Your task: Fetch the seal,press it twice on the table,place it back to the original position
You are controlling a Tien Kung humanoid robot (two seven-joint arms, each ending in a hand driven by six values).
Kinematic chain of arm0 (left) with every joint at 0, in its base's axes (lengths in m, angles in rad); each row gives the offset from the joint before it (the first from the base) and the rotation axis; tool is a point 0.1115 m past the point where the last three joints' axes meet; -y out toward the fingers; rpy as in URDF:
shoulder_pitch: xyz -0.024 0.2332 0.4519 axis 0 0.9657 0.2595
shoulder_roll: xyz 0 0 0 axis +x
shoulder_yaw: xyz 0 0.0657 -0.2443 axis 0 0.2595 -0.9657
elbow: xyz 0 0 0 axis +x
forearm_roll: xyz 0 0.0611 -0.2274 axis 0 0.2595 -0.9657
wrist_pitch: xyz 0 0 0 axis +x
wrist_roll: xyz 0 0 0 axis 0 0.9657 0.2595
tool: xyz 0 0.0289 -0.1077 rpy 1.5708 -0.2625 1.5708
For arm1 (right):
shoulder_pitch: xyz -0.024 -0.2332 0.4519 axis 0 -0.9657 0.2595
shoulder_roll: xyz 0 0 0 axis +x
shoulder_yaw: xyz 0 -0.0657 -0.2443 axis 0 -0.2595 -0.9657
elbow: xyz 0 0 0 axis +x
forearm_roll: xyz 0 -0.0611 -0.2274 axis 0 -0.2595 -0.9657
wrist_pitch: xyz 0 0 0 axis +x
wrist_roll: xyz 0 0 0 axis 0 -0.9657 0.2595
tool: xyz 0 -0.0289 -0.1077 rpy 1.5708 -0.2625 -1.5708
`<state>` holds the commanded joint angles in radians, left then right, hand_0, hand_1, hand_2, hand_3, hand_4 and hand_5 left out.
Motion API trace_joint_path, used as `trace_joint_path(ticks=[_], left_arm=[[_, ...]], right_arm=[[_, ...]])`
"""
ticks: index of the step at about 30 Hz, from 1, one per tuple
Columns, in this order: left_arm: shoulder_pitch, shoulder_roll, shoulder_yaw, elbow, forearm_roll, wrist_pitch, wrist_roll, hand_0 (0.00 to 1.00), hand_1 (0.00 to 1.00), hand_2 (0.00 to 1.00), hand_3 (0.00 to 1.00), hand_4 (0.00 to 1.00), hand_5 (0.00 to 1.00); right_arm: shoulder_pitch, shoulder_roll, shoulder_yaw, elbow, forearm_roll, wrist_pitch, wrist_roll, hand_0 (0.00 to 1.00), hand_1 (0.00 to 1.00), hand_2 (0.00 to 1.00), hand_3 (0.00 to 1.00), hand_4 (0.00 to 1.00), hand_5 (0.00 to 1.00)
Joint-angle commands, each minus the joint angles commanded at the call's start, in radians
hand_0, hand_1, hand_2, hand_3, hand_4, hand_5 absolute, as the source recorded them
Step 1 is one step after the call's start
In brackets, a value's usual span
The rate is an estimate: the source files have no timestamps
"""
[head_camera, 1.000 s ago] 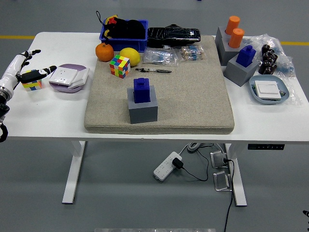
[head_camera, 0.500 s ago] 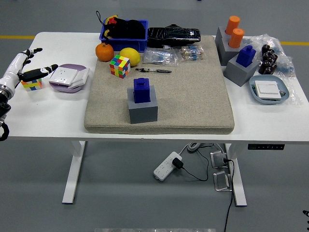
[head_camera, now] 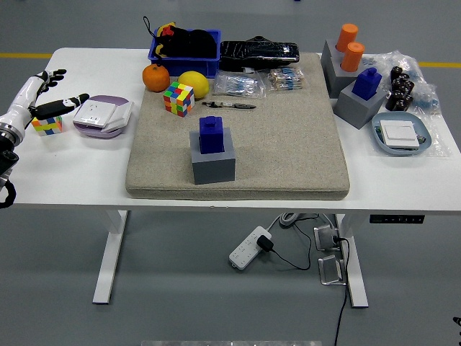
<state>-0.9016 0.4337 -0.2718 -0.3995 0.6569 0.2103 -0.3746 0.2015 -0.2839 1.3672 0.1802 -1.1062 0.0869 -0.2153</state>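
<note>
My left hand has moved slightly since a second ago, fingers spread and empty above a small colour cube. I see the blue seal well to its right on its grey block.

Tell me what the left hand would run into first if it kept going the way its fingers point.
Probably the lilac socket box. The left hand, fingers spread and holding nothing, points right across the table above a small colourful cube. Height is unclear, so it might pass over the box.
</note>
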Motion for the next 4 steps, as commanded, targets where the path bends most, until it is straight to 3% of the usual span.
trace_joint_path(ticks=[4], left_arm=[[-0.002,0.002,-0.001,-0.001,-0.006,0.002,-0.008,0.894,0.879,0.854,0.873,0.89,0.446]], right_arm=[[-0.001,-0.003,0.001,0.0,0.0,-0.002,0.001,0.845,0.745,0.716,0.718,0.786,0.568]])
